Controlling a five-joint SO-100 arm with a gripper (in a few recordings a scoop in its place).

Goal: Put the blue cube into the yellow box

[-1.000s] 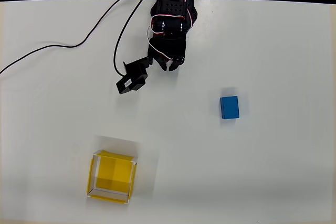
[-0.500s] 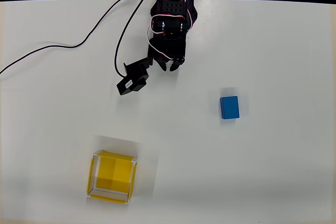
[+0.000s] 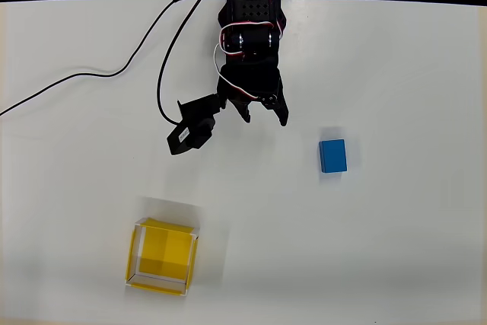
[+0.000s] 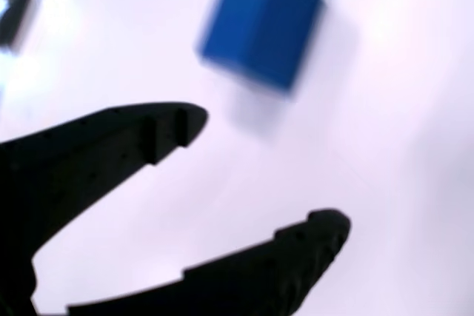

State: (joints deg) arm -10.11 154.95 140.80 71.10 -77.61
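Note:
The blue cube (image 3: 332,155) lies on the white table at the right of the overhead view. It shows blurred at the top of the wrist view (image 4: 259,24), ahead of the fingertips. My black gripper (image 3: 265,116) hangs open to the upper left of the cube, well apart from it, with nothing between its fingers (image 4: 266,172). The yellow box (image 3: 134,253) stands open-topped and empty at the lower left, far from both.
A black cable (image 3: 114,74) runs from the arm's base across the upper left of the white table (image 3: 411,249). The table's far edge lies along the top of the overhead view, behind the arm.
The arm has reached further down the overhead picture toward the cube, and the fingers have spread from nearly shut to open. Cube and box have not moved.

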